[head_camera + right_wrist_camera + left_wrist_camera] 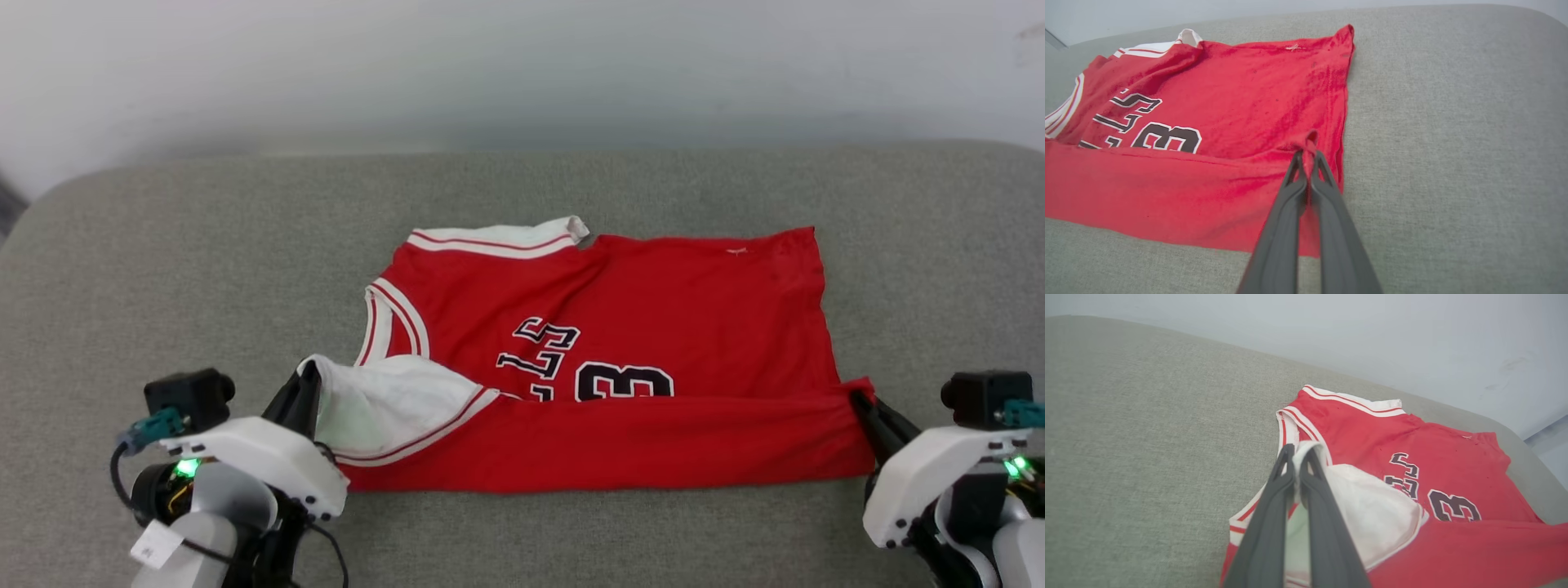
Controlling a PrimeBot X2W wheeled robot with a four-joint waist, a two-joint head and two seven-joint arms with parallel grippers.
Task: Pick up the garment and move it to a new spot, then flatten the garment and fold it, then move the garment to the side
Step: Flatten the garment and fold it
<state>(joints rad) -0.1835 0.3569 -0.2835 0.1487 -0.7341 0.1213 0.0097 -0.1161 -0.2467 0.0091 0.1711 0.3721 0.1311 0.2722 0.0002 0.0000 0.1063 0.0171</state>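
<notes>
Garment (pixel 653 327): red jersey, front up on grey counter (pixel 163 269); middle of the surface.
Long axis: left to right across the head view; collar end toward the left arm, hem end toward the right arm.
Fold: near long edge turned over away from the robot; plain red band (pixel 620 441) lies over the lower part of the number (pixel 624 382).
Left end effector (pixel 306 384): narrow, clamped on the white armhole trim (pixel 392 408) at the band's left end; cloth pinched between the fingers (pixel 1286 473).
Right end effector (pixel 861 404): closed tight on the red hem corner at the band's right end; a nub of cloth pokes past the tips in the right wrist view.
Key relation: jersey lies ahead of both end effectors, one at each end of the long axis; held edge runs parallel to that axis; far edge well apart from it.
Nearer arm: neither; each holds its own end.
Step (judged): lengthwise fold under way, roughly mid-task.
Next (judged): calls for both ends to be let go.
Risk (judged): loose armhole trim bunching or slipping; band skewing if one arm leads.
</notes>
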